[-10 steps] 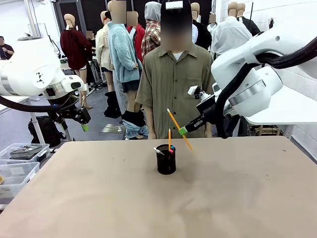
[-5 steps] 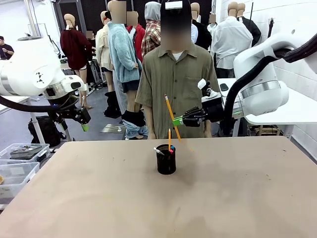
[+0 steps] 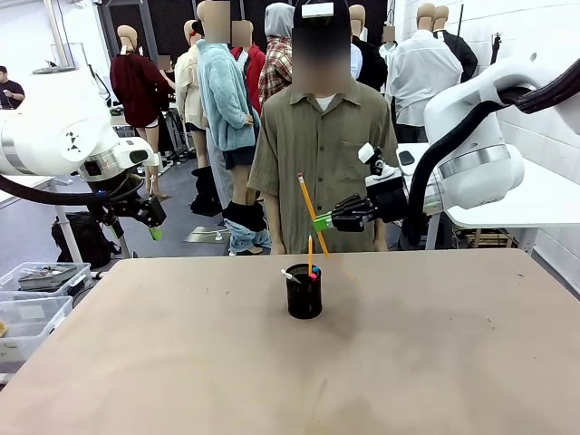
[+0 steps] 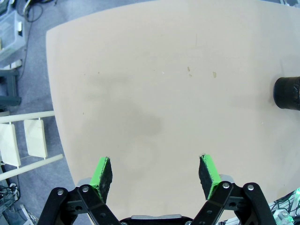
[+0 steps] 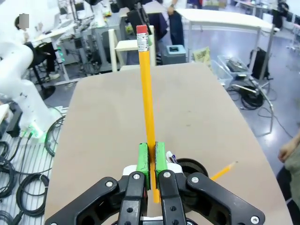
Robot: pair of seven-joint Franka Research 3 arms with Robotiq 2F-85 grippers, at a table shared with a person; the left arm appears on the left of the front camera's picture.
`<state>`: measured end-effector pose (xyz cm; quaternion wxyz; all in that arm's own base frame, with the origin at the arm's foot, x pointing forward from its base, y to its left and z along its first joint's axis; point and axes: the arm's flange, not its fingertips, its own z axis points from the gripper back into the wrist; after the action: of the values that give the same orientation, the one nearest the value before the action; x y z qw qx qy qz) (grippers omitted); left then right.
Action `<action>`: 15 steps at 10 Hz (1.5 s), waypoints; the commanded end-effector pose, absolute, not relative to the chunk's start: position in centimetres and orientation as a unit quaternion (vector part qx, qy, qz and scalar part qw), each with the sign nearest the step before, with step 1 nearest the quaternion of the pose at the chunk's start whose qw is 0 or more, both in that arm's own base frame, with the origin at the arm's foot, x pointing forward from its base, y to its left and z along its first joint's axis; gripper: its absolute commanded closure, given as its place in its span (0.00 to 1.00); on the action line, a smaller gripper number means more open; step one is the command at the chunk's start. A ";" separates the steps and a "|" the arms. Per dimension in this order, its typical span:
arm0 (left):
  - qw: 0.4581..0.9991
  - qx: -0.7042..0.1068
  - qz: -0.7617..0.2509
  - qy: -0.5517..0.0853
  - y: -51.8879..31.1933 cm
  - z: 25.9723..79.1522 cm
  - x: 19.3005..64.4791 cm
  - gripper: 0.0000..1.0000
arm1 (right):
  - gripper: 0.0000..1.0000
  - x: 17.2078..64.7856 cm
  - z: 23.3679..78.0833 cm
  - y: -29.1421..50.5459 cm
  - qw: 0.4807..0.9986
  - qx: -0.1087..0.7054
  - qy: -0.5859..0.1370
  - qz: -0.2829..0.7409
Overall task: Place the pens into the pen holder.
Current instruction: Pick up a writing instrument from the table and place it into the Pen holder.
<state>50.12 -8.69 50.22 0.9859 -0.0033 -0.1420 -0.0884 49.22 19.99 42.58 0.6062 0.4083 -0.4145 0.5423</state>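
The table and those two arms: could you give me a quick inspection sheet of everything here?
Surface: tan table, bare apart from the cup.
Job's things: black mesh cup mid-table with pens inside; yellow pencil held tilted above it.
Clutter: nothing seen on the table.
Grippers: right gripper shut on the pencil; left gripper open, holding nothing, over the table edge.
Cables: black hoses along both arms; loose cords on the floor.
Surroundings: person at the far side; plastic bins on the left.

Right gripper [image 3: 323, 221] carried yellow pencil [image 3: 313, 216] leftward, now steeper, nearly above pen holder [image 3: 304, 291]
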 end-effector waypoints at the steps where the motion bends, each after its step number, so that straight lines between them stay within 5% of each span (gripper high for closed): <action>1: 0.985 -0.006 -0.094 -0.145 -8.4 50.2 50.0 0.04 | 1.00 52.6 41.6 20.0 0.570 0.446 -0.392 0.568; 8: 0.985 -0.006 -0.094 -0.145 -8.4 50.2 50.0 0.04 | 1.00 56.1 39.8 22.0 0.467 0.496 -0.344 0.646; 15: 0.985 -0.006 -0.094 -0.145 -8.4 50.2 50.0 0.04 | 1.00 60.8 37.3 25.6 0.449 0.520 -0.336 0.645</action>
<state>50.12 -8.69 50.22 0.9859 -0.0033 -0.1419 -0.0884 59.70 25.38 37.35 0.4536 0.5112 -0.3466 0.6425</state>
